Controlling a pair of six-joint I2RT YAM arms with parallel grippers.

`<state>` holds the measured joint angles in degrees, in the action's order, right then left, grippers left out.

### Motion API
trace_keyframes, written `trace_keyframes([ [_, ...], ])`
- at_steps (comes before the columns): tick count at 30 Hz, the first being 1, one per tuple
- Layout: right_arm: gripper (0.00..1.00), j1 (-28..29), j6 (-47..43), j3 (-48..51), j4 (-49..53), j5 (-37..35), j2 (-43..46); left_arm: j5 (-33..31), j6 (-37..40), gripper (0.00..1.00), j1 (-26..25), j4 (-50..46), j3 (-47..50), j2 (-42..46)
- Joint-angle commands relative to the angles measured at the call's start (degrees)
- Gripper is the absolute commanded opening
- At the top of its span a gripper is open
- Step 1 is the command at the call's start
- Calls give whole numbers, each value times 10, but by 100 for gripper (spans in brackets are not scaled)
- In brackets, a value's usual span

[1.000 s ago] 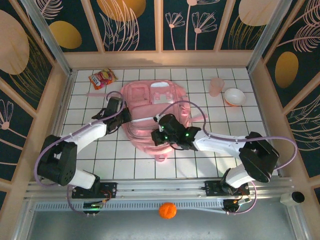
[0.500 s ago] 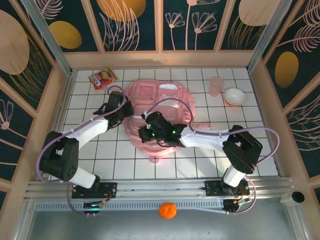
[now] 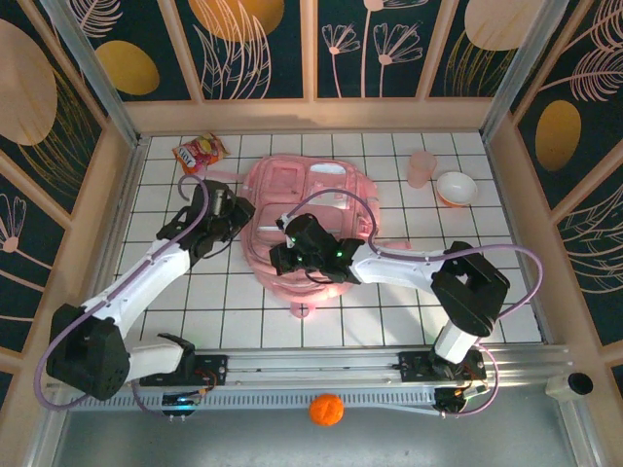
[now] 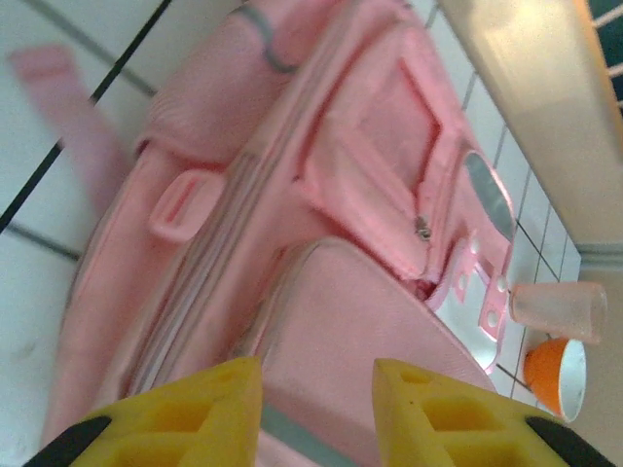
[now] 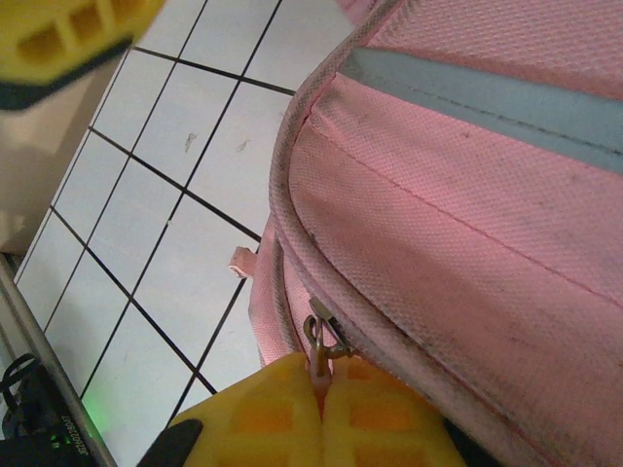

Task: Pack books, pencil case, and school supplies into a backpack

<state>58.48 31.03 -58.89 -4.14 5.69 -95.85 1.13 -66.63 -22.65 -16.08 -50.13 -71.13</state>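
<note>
The pink backpack [image 3: 310, 209] lies flat in the middle of the tiled table. My left gripper [image 3: 239, 216] hovers at its left side. In the left wrist view, the left gripper [image 4: 318, 389] is open above a pink front pocket [image 4: 360, 321], with nothing between its yellow fingers. My right gripper [image 3: 276, 261] is at the backpack's near left edge. Seen from the right wrist, the right gripper [image 5: 319, 389] is shut on the zipper pull [image 5: 321, 352] of the backpack [image 5: 467, 214]. The books, pencil case and school supplies are out of view.
A red-orange snack bag [image 3: 198, 153] lies at the back left. A pink cup [image 3: 421, 167] and an orange bowl [image 3: 456, 188] stand at the back right, the same cup [image 4: 558, 309] and bowl [image 4: 555, 362] showing past the backpack. Wooden walls close in the table.
The left gripper has opened and risen. The right gripper has moved left along the backpack's near edge, still shut on the zipper pull.
</note>
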Motion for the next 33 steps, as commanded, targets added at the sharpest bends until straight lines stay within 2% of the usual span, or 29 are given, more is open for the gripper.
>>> trace_keyframes([
  [1, 0, -6, 4, -20, -29, 7, -7, 14, -134, 35, -2, -95, -3, 17],
  [6, 0, -7, -4, -22, -33, 17, -11, 57, -212, 36, -5, -144, 6, 30],
  [10, 0, -7, -5, -21, -35, 18, -14, 82, -241, 36, -19, -149, 2, 20],
  [18, 0, -7, -2, -14, -43, 18, -9, 122, -265, 36, -61, -161, -13, -38],
  [29, 0, -6, -7, -13, -33, 19, -6, 123, -270, 37, -66, -126, -33, -75],
  [31, 0, -6, -8, -12, -32, 20, -3, 118, -277, 29, -66, -125, -32, -74],
  [33, 0, -8, -11, -13, -20, 14, 1, 104, -281, 16, -66, -129, -31, -69],
])
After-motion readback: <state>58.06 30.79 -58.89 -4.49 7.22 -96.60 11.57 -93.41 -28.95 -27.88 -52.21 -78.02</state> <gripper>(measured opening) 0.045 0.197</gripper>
